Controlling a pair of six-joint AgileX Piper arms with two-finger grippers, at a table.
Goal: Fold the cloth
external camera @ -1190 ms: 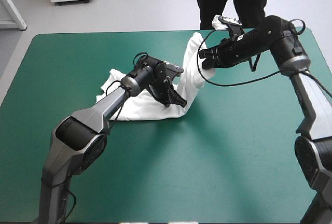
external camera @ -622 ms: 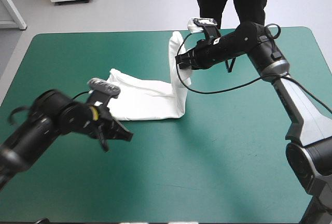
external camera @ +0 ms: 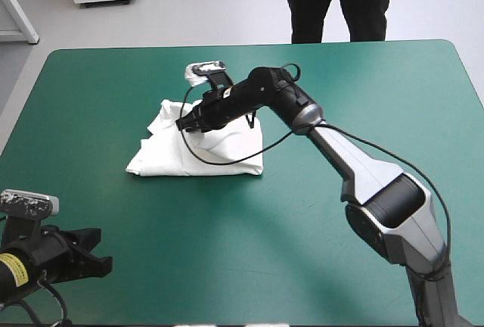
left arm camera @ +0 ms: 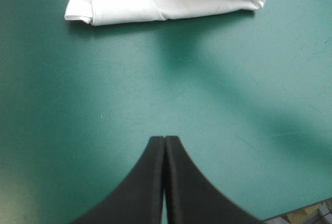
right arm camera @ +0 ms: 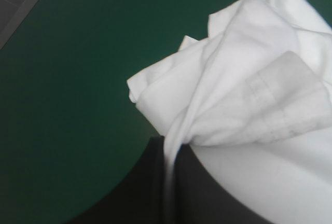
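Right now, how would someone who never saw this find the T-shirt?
Look at the big teal-green table. Left of its middle, toward the far edge, lies the T-shirt, a folded bundle pinched by the right gripper. It is the only white thing on it.

Table [external camera: 249, 45] under a teal-green cover [external camera: 378, 92], corners rounded (the far ones), faint scratches across its surface

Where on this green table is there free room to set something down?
Free: the teal-green table cover between the right arm and the far-right corner, and the near-middle stretch between the black-finned left claw and that arm. Crowded: the folded white cloth T-shirt, with the right claw shut on it.
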